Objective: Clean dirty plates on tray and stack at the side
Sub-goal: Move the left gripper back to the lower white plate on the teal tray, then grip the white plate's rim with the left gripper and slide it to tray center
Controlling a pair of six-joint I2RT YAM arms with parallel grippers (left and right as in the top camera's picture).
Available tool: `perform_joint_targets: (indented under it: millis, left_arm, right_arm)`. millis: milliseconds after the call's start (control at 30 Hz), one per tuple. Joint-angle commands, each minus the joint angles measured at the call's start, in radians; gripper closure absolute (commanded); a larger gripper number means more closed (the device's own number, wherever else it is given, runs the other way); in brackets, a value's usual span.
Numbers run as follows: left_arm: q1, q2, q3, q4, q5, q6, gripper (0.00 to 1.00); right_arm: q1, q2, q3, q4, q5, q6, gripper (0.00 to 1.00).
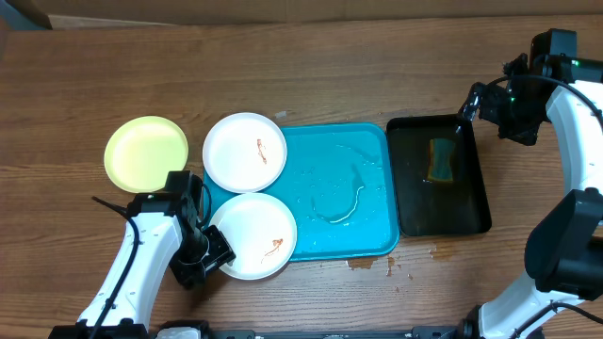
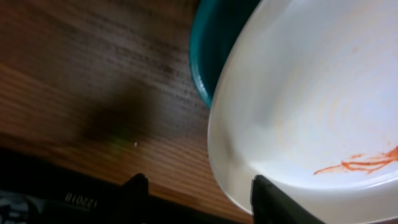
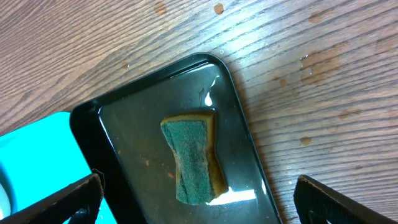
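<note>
The turquoise tray (image 1: 363,202) lies at the table's middle. Two white plates with orange smears overlap its left edge: one at the back (image 1: 244,152), one at the front (image 1: 252,235). The yellow-green plate (image 1: 146,153) lies on the table left of them. My left gripper (image 1: 212,256) is open at the front plate's left rim; in the left wrist view (image 2: 199,199) the plate (image 2: 311,106) fills the right, one finger over its edge. My right gripper (image 1: 474,102) is open above the black tray's far end, over the sponge (image 3: 193,158).
A glossy black tray (image 1: 471,212) holding water and a green-yellow sponge (image 1: 440,160) stands right of the turquoise tray. Water streaks lie on the turquoise tray. Small brown drops mark the wood near its front right corner (image 1: 363,265).
</note>
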Motion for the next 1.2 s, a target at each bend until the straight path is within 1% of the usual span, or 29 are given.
perform_joint_targets:
  millis: [0,133,200,367,433,467,600,733,967,1167]
  left_arm:
    - [-0.002,-0.002,-0.024,0.036,-0.01,-0.015,0.6]
    - [-0.002,-0.002,-0.057,0.08,-0.01,-0.037,0.62]
    - [-0.002,-0.002,-0.068,0.088,-0.009,-0.038,0.68]
    - [-0.002,-0.002,-0.084,0.095,-0.009,-0.041,0.76]
    - [-0.002,-0.002,-0.084,0.095,0.0,-0.04,0.85]
    - [-0.002,-0.002,-0.084,0.095,0.018,-0.039,0.96]
    - [-0.002,-0.002,-0.081,0.098,0.066,-0.014,0.96]
    - [-0.002,-0.002,-0.069,0.122,0.178,0.076,0.96]
    - [-0.024,-0.002,-0.064,0.228,0.266,0.065,0.96]
    - [-0.141,-0.002,-0.064,0.408,0.283,-0.039,0.96]
  right_arm:
    - [0.0,-0.032,0.012,0.003,-0.004,0.0,0.0]
    - [0.0,-0.032,0.012,0.003,-0.004,0.0,0.0]
    - [0.0,-0.032,0.012,0.003,-0.004,0.0,0.0]
    - [0.0,-0.032,0.012,0.003,-0.004,0.0,0.0]
    - [0.0,-0.032,0.012,0.003,-0.004,0.0,0.0]
    - [0.0,-0.032,0.012,0.003,-0.004,0.0,0.0]
    - [0.0,-0.032,0.012,0.003,-0.004,0.0,0.0]
    - [0.0,-0.032,0.012,0.003,-0.004,0.0,0.0]
    - [0.0,-0.032,0.012,0.003,-0.004,0.0,0.0]
    - [0.0,-0.032,0.012,0.003,-0.004,0.0,0.0]
